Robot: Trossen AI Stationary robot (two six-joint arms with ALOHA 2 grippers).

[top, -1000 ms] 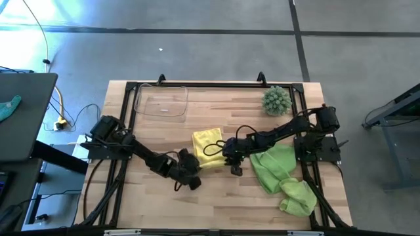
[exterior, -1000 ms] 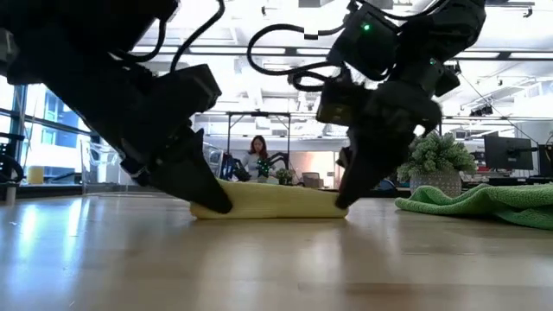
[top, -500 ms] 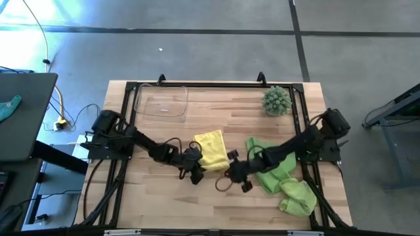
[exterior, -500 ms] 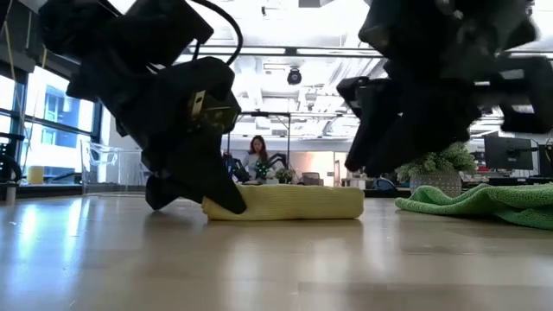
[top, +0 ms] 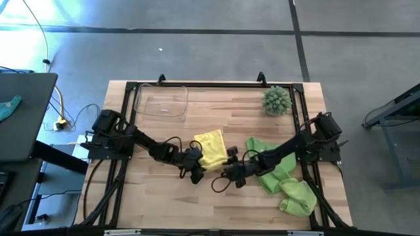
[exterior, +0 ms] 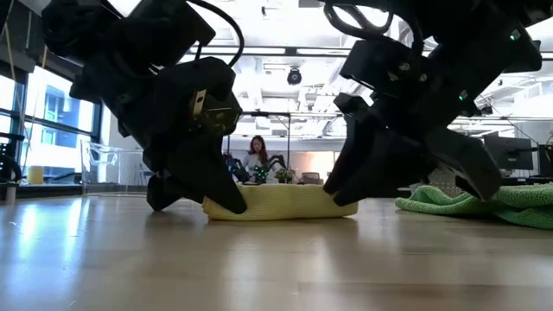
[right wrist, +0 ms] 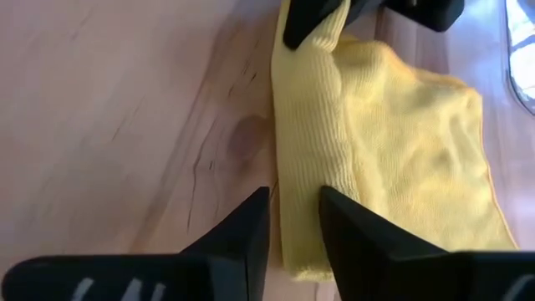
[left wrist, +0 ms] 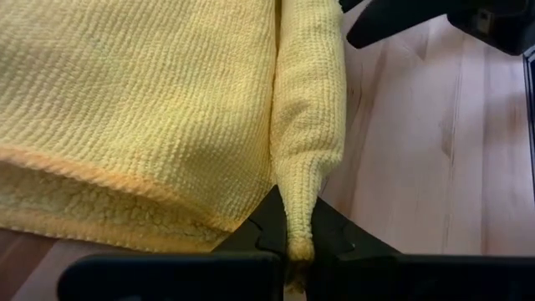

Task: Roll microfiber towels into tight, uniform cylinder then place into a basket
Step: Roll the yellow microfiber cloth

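I have the yellow towel (top: 210,149) lying near the middle of the table (top: 164,196), partly rolled: its near edge is turned over into a narrow roll, and the rest still lies flat behind it. In the low view the roll (exterior: 281,202) sits flat on the wood between my two grippers.

My left gripper (left wrist: 288,242) is at one end of that roll, jaws closed tight on the rolled edge; the left wrist view shows the yellow cloth pinched between the two dark fingers (left wrist: 322,234). From above, the left gripper (top: 194,172) sits just at the towel's left near corner.

My right gripper (right wrist: 294,219) is at the other end of the roll. Its fingers (right wrist: 242,226) stand apart on either side of the rolled edge, with the cloth lying in the gap; I cannot tell whether they are pressing on it. From above, it (top: 231,172) is just beside the towel's right near corner.

The two green towels (top: 282,174) lie in a loose heap toward the right side of the table, under the right arm. The basket (top: 161,102) sits at the far left corner of the table, well apart from the yellow towel. A spiky green plant (top: 276,100) stands at the far right.
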